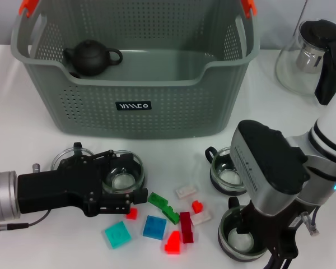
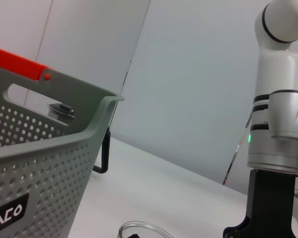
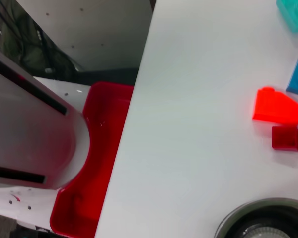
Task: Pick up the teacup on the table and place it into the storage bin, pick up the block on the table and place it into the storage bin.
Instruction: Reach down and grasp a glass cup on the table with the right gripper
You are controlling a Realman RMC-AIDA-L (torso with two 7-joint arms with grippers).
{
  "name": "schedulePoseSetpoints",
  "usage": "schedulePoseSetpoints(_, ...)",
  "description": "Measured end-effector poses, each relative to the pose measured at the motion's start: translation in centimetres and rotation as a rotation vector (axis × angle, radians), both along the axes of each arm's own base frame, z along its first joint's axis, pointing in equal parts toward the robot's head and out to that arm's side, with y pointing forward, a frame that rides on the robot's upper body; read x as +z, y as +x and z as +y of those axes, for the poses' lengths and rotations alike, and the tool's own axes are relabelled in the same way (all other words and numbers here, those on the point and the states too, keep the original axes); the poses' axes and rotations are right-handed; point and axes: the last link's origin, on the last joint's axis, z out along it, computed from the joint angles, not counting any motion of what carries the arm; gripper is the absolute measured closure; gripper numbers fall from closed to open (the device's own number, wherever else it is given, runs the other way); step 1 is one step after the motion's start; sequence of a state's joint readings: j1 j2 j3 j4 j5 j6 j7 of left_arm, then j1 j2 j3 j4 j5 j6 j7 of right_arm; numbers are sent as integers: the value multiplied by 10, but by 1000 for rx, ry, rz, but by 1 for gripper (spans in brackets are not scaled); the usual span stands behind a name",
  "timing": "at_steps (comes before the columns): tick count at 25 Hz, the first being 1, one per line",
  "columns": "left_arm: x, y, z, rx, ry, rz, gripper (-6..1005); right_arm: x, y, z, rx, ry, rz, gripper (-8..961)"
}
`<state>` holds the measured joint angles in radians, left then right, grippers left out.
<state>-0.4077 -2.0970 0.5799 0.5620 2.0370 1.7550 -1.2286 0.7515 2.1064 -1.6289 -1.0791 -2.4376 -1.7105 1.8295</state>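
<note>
At lower left of the head view, the left gripper [image 1: 125, 189] lies low over the white table [image 1: 22, 145], its black fingers open at a glass teacup [image 1: 123, 175]; whether they press the glass cannot be told. A second glass cup [image 1: 64, 158] peeks out just behind the gripper's body.

Immediately right of the fingers, loose blocks crowd the lower centre: a small red block [image 1: 131, 213] showing at the gripper's lower edge, a teal block [image 1: 117, 233], a blue block [image 1: 154, 227], a green block [image 1: 163, 206], a dark red block [image 1: 186, 226], a bright red wedge [image 1: 172, 243] and pale pieces beside them.

At lower right, the right gripper [image 1: 283, 252] hangs over another teacup [image 1: 239, 233] near the table's front edge; its fingers are open. One more teacup [image 1: 227, 175] sits just above it.

The storage bin [image 1: 134, 106] fills the upper centre, a dark teapot [image 1: 89, 58] in its upper-left corner, the rest of its floor bare. Bare table separates its front wall from the cups. A glass jug [image 1: 312, 56] stands at upper right, apart from the bin.
</note>
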Motion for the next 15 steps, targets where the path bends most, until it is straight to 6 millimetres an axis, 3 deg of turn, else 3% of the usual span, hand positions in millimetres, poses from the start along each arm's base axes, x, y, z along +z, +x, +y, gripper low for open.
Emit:
schedulePoseSetpoints(8, -1, -1, 0, 7, 1, 1, 72, -4, -5, -2, 38, 3, -23, 33)
schedulePoseSetpoints(15, -1, -1, 0, 6, 2, 2, 72, -7, -5, -3, 54, 3, -54, 151)
